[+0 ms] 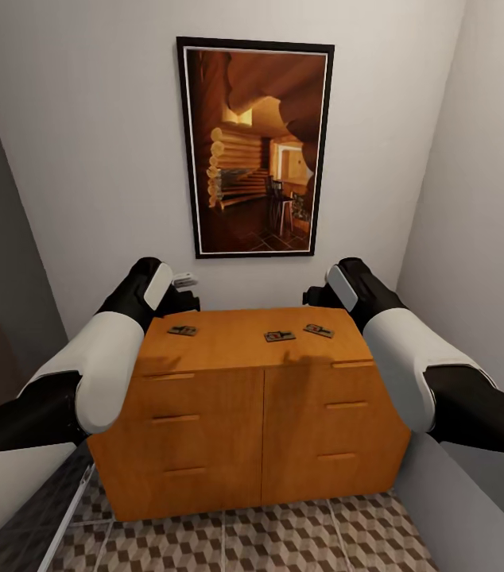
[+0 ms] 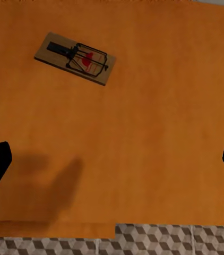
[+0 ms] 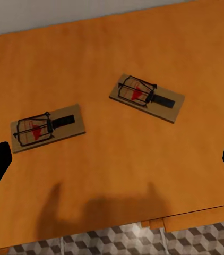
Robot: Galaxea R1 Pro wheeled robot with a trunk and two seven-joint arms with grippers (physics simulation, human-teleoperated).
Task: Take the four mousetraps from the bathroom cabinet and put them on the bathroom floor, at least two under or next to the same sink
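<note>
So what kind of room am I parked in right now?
Probably a narrow indoor alcove: an orange-brown wooden cabinet against a white wall, a framed log-cabin picture above it, cube-pattern tiled floor below. Nothing in view confirms a bathroom.

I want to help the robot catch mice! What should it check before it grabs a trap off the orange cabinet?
1. Traps on the cabinet top: three in sight, a fourth is not visible. Not ok.
2. Left jaws open and empty above the left mousetrap: ok.
3. Right jaws open and empty above the middle mousetrap and the right mousetrap: ok.
4. Traps flat and apart from each other: ok.
5. Traps set or sprung: cannot tell.
6. Bathroom floor in front bare: ok.
</note>
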